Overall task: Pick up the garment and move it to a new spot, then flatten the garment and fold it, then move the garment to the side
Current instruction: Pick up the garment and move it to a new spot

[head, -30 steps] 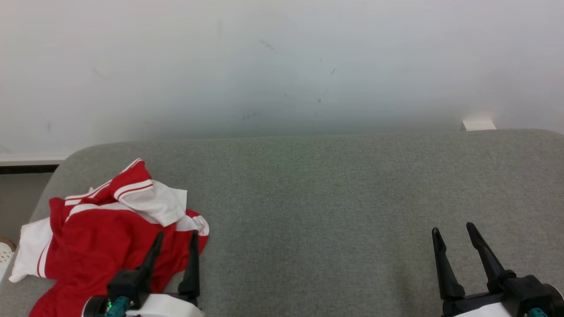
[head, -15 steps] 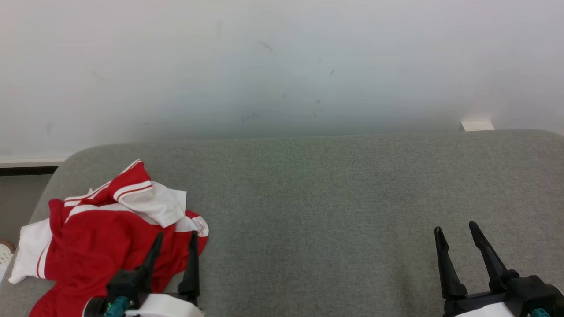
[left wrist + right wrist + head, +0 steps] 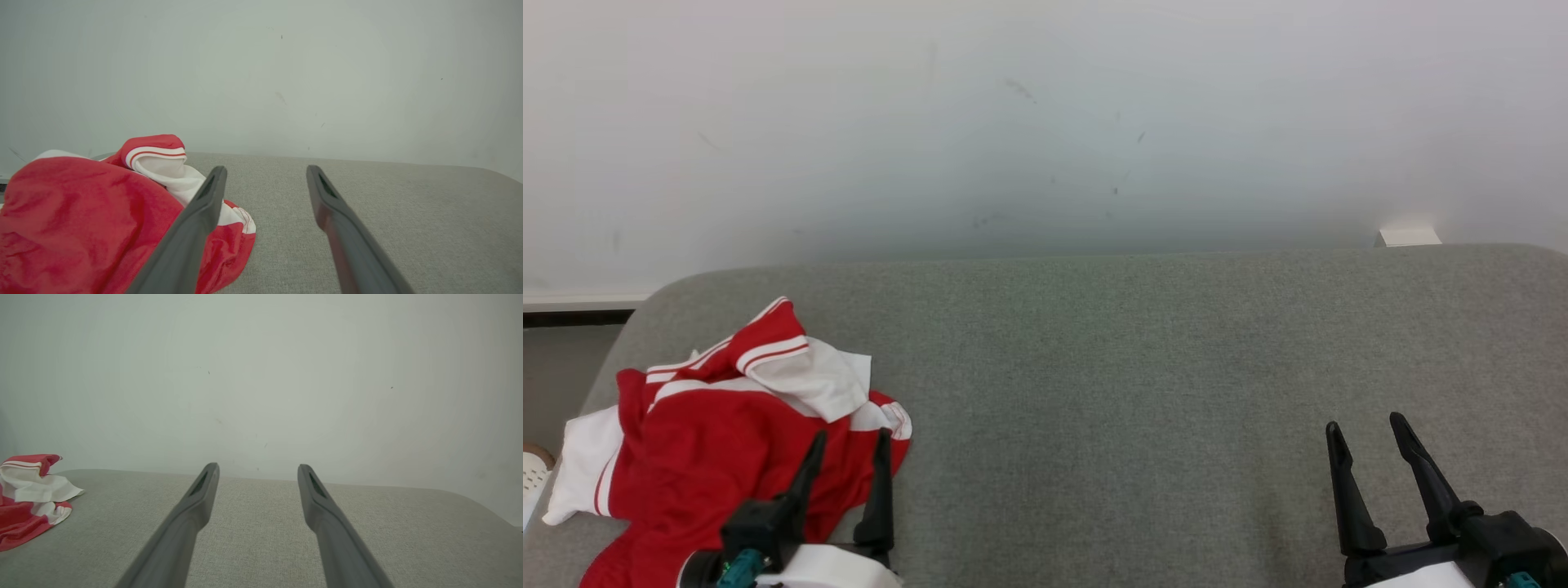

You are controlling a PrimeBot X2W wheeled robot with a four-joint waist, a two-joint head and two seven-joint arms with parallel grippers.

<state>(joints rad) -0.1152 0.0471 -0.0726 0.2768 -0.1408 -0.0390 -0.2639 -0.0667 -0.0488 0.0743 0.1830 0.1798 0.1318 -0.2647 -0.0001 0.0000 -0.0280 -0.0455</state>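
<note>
Noted garment (image 3: 711, 441), red with white panels and thin striped trim, crumpled in a heap on the left end of the grey padded surface (image 3: 1111, 392), near its rounded left corner; not flattened, not folded. Saw one white part trailing toward the surface's left edge and a striped cuff or hem standing up at the far side of the heap. Logged left gripper (image 3: 850, 433) at lower left of head view, over the near right part of the heap, fingers spread apart with nothing between them. In left wrist view, one finger over red cloth, the other over bare grey fabric; contact with cloth not determinable. Logged right gripper (image 3: 1364, 421) at lower right of head view, well apart from garment, over bare fabric, fingers likewise spread and holding nothing. In right wrist view, garment at far left edge, well clear of both fingers. Behind the surface, pale wall (image 3: 1045, 122) with a few faint dark marks. Also a small white block (image 3: 1409, 235) at far right, just behind the back edge. At far left edge of head view, a pale perforated object (image 3: 533, 474), partly cut off, beside the surface; kind not determinable.
</note>
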